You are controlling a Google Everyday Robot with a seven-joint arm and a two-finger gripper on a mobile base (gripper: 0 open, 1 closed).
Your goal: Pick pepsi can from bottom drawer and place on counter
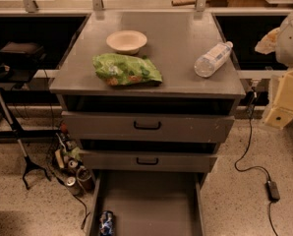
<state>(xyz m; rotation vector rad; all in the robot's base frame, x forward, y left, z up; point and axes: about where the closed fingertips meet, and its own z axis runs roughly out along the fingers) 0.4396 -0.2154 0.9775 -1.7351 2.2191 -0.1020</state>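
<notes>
The pepsi can point(106, 223), blue with white and red markings, lies at the front left corner of the open bottom drawer point(151, 205), against its left wall. The grey counter point(176, 38) tops the cabinet above. My gripper point(282, 103), cream-coloured, hangs at the right edge of the camera view, beside the cabinet's right side well above counter height and far from the can. Nothing shows in it.
On the counter are a cream bowl point(127, 41), a green chip bag point(127, 70) and a clear water bottle point(213, 59) lying on its side. Two upper drawers point(147, 127) stand slightly open. Dull cans point(73, 176), cables and a stand foot clutter the floor to the left; a cable point(254, 168) lies to the right.
</notes>
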